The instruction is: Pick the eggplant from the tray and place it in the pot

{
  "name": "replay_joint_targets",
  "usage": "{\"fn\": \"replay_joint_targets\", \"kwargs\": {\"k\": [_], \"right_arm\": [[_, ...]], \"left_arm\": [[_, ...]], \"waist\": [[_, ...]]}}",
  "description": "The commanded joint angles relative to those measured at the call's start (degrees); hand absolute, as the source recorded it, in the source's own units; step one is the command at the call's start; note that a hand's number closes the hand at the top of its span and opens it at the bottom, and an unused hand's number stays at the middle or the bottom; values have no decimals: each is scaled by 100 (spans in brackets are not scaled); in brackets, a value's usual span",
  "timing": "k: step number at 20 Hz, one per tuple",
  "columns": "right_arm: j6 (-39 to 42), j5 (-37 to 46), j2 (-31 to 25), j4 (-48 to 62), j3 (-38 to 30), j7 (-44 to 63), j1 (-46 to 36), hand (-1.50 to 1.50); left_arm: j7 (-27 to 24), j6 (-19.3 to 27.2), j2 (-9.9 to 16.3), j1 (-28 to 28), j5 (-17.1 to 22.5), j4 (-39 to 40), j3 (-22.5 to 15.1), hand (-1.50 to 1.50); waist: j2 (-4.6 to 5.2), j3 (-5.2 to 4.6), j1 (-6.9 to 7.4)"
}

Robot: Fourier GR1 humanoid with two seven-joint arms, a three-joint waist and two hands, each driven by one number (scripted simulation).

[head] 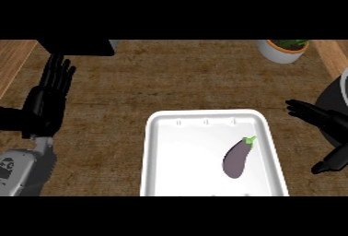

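A purple eggplant (237, 157) with a green stem lies in the right half of the white tray (163, 152), stem end pointing up and right. My right hand (323, 122) hovers open just right of the tray, fingers spread toward the left and thumb lower down, apart from the eggplant. The dark pot (336, 99) shows only partly at the right edge, behind that hand. At the far left my left hand (49, 94) rests open with fingers up.
A white planter (282, 50) with green leaves stands at the back right. A black object (76, 47) sits at the back left. Brown countertop (170, 78) stretches between them, with wooden borders at both sides.
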Motion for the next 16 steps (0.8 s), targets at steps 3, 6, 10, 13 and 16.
{"fn": "replay_joint_targets", "kwargs": {"k": [3,6,10,13,16], "right_arm": [[420,471,318,590,110,603,-935,-150],[345,669,635,439,264,943,-806,-150],[373,944,976,634,296,947,-683,-150],[624,951,1008,356,144,1312,-665,-150],[367,1532,1389,944,214,711,-816,-150]], "left_arm": [[6,40,-183,55,-205,-52,84,0],[206,-215,-5,95,-84,-199,279,0],[-173,-121,-325,-6,-412,162,237,0],[434,80,-410,39,-559,-325,190,0],[410,-103,-406,-38,-540,-223,342,0]], "waist": [[-9,28,-60],[-18,27,-77],[-13,27,-111],[-25,27,-116],[-11,30,-84]]}}
